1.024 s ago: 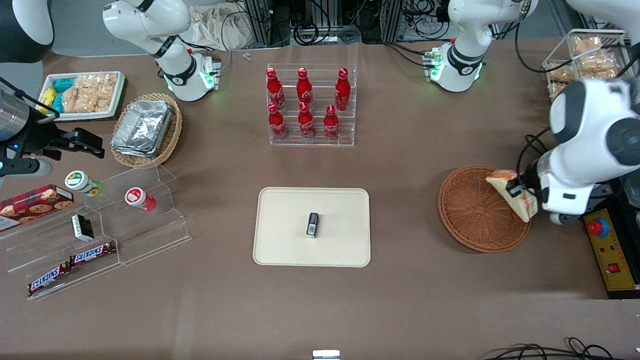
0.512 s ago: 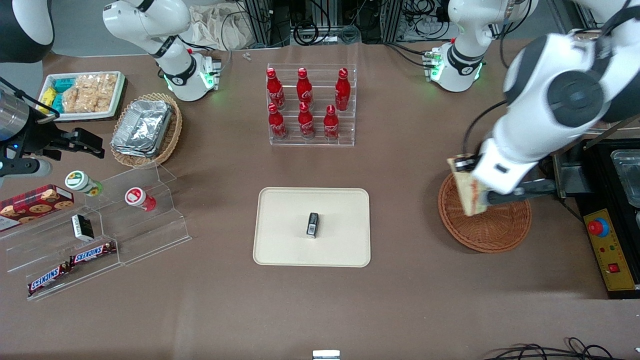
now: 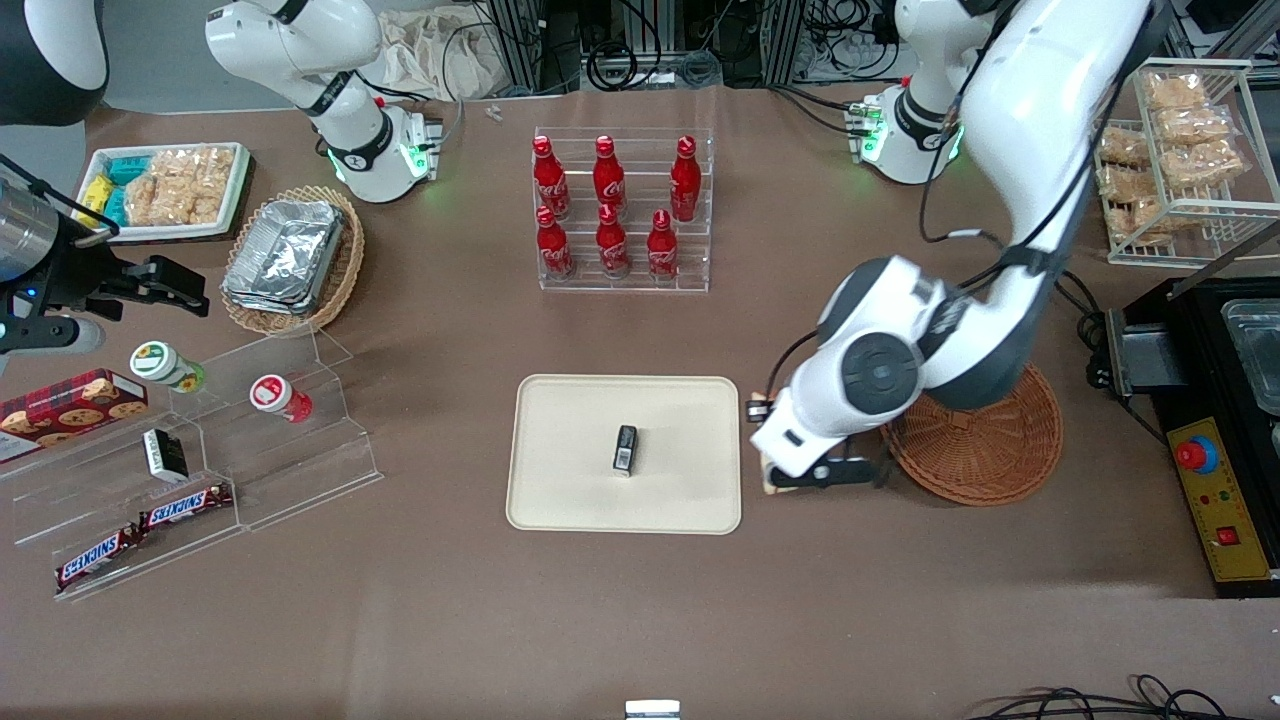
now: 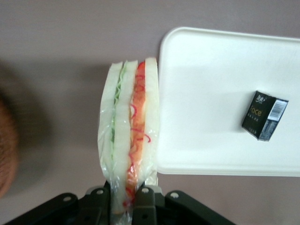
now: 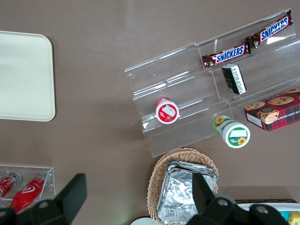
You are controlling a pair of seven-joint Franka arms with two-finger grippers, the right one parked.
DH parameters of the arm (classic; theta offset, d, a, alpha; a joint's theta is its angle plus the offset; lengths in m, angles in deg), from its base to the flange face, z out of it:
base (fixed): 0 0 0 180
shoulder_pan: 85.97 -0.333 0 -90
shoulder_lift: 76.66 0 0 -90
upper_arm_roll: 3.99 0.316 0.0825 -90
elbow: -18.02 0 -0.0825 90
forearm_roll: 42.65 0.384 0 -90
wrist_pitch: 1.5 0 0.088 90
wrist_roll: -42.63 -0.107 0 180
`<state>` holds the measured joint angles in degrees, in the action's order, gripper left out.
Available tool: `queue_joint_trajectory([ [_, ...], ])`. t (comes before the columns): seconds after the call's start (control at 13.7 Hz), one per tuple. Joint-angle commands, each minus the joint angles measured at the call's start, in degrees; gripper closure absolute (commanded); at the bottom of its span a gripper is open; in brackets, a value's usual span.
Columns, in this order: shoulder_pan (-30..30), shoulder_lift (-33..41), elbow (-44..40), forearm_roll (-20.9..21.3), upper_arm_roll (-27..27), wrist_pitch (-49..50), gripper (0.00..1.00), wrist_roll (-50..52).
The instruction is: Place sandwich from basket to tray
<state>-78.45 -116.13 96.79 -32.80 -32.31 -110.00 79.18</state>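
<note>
From the front, you can see the gripper (image 3: 770, 478) held above the table in the gap between the tray (image 3: 560, 505) and the basket (image 3: 1000, 450), just beside the tray's edge. Most of it sits under the arm's white wrist, so only a sliver of the sandwich (image 3: 766, 487) shows at the wrist's lower edge. The basket has nothing in it that you can see, and part of it is covered by the arm. A small black box (image 3: 625, 448) lies near the middle of the tray.

In the left wrist view you get the clear look: the fingers (image 4: 144, 199) are clenched on the sandwich (image 4: 129, 140), gripping it at one end so the wedge stands out from them with its cut edge toward the camera, green filling in one layer and red in the next. It is wrapped in clear film. It hangs over bare table with one slice lined up along the rim of the tray (image 4: 206, 168), not over the tray's floor. The black box (image 4: 264, 115) rests on the tray, well apart from the sandwich. A brown blur at one edge is the basket (image 4: 5, 150).

The right wrist view shows you only one end of the tray (image 5: 28, 93).
</note>
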Motion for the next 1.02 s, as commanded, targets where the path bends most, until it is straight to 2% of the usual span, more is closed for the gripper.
queue_joint_trajectory([
  [0.0,2.9,-4.6,-3.4,3.8,-0.1,-3.2,1.00,2.7],
  [0.37,4.7,-10.4,-3.4,9.4,-0.2,-11.2,1.00,2.8],
  [0.66,7.6,-11.5,-3.5,10.1,0.4,-14.0,1.00,3.0],
  [0.73,7.7,-11.6,-3.5,10.1,0.4,-14.1,0.87,3.0],
  [0.8,7.6,-11.6,-3.4,10.2,0.6,-14.2,0.01,2.7],
  [0.95,7.3,-11.1,-3.3,10.4,1.0,-15.0,0.00,2.4],
])
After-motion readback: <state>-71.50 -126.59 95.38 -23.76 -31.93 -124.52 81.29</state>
